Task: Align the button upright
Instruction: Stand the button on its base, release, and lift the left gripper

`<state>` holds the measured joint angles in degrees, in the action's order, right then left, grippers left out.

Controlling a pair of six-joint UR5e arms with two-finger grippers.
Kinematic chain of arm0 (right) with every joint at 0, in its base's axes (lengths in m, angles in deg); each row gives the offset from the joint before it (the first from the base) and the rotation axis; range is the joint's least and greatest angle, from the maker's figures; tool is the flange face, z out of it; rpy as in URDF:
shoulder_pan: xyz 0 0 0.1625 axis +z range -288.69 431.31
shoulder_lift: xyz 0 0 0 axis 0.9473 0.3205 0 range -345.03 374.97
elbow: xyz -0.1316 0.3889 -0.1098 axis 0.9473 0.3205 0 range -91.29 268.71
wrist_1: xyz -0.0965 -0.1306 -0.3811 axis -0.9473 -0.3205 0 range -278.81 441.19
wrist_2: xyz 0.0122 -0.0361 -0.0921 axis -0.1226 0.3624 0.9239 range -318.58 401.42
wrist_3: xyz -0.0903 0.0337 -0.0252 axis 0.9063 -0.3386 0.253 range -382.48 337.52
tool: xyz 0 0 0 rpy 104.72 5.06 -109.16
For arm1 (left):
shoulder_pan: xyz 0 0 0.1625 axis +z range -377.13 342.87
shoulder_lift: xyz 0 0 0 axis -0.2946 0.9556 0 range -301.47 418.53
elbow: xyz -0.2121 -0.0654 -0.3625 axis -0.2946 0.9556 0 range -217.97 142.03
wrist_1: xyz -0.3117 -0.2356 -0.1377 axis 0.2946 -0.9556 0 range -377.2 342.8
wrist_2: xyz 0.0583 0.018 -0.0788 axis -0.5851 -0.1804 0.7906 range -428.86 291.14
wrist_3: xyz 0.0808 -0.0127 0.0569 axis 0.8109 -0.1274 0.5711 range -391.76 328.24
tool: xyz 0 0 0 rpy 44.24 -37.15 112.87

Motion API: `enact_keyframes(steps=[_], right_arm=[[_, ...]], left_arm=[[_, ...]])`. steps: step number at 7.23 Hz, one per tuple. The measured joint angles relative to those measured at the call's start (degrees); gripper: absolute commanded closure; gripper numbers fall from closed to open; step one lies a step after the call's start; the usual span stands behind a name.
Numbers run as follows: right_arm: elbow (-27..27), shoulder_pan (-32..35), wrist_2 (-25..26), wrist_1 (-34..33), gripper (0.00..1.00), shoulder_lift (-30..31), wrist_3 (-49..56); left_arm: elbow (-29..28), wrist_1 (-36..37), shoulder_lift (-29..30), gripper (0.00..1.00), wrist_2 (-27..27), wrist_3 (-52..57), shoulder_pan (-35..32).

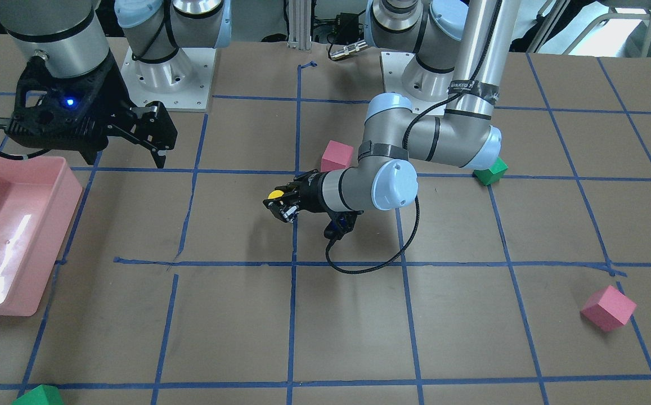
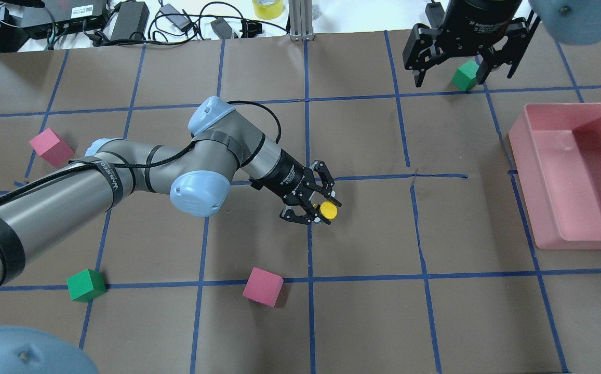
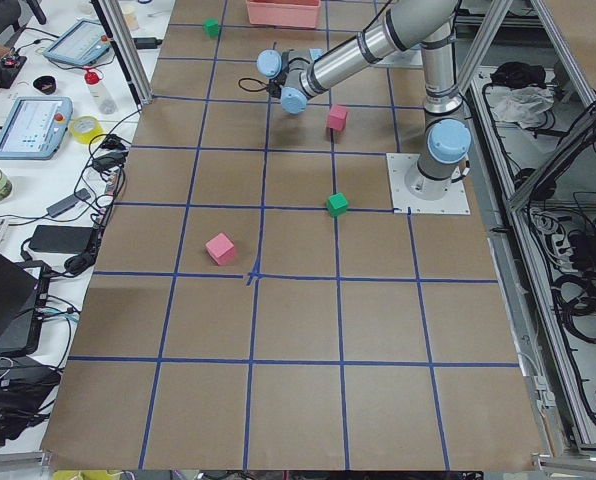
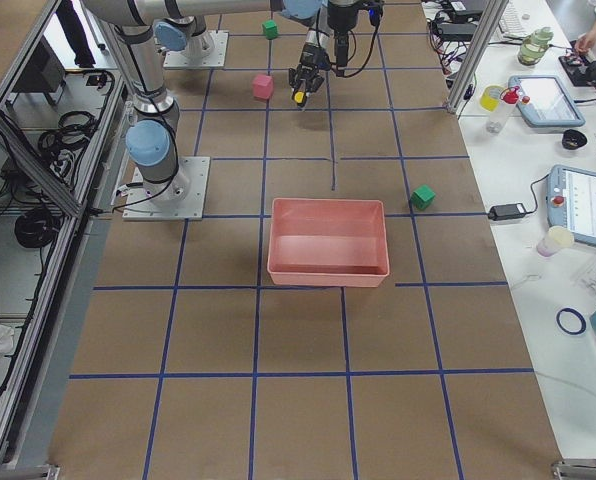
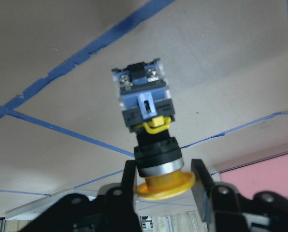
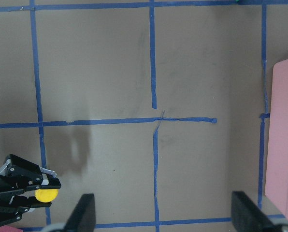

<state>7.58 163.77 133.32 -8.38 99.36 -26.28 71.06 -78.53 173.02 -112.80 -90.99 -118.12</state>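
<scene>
The button (image 2: 328, 210) has a round yellow cap, a black body and a grey-blue contact block. My left gripper (image 2: 323, 211) is shut on it just below the cap, low over the table's middle by a blue tape line. In the left wrist view the button (image 5: 149, 125) points away from the camera, block end far and cap between the fingers (image 5: 128, 180). It also shows in the front view (image 1: 275, 195) and the right wrist view (image 6: 46, 195). My right gripper (image 2: 461, 72) is open and empty, high over the far right; its fingers (image 6: 86, 215) stand wide apart.
A pink bin (image 2: 518, 140) stands at the right edge. Pink cubes (image 2: 263, 286) (image 2: 51, 146) and green cubes (image 2: 86, 284) (image 2: 465, 75) lie scattered on the brown taped table. The nearest pink cube is close behind the left gripper's forearm (image 1: 336, 156).
</scene>
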Motion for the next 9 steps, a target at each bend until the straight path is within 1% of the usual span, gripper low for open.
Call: enact_keyframes(steps=[1, 2, 3, 5, 6, 7, 9], right_arm=[[0.00, 0.00, -0.01, -0.01, 0.00, 0.03, -0.03], [0.00, 0.00, 0.01, -0.05, 0.00, 0.04, -0.06], [0.00, 0.00, 0.02, -0.07, 0.00, 0.02, -0.06], [0.00, 0.00, 0.03, -0.08, 0.00, -0.01, -0.06], [0.00, 0.00, 0.03, -0.08, 0.00, -0.01, -0.07], [0.00, 0.00, 0.05, -0.16, 0.00, -0.01, -0.07], [0.00, 0.00, 0.05, -0.39, 0.00, -0.01, -0.07]], left_arm=[[0.01, -0.01, 0.62, 0.99, 0.14, -0.03, 0.30], [-0.01, -0.01, 1.01, 0.84, 0.23, -0.15, 0.53], [-0.01, -0.01, 1.25, 0.75, 0.90, -0.32, 0.91], [0.10, -0.09, 1.73, 0.52, 3.23, -0.61, 1.73], [0.29, -0.12, 1.99, 0.30, 3.55, -0.62, 1.96], [0.50, -0.13, 2.20, 0.23, 3.56, -0.58, 2.34], [0.64, -0.18, 2.36, 0.04, 3.45, -0.75, 3.14]])
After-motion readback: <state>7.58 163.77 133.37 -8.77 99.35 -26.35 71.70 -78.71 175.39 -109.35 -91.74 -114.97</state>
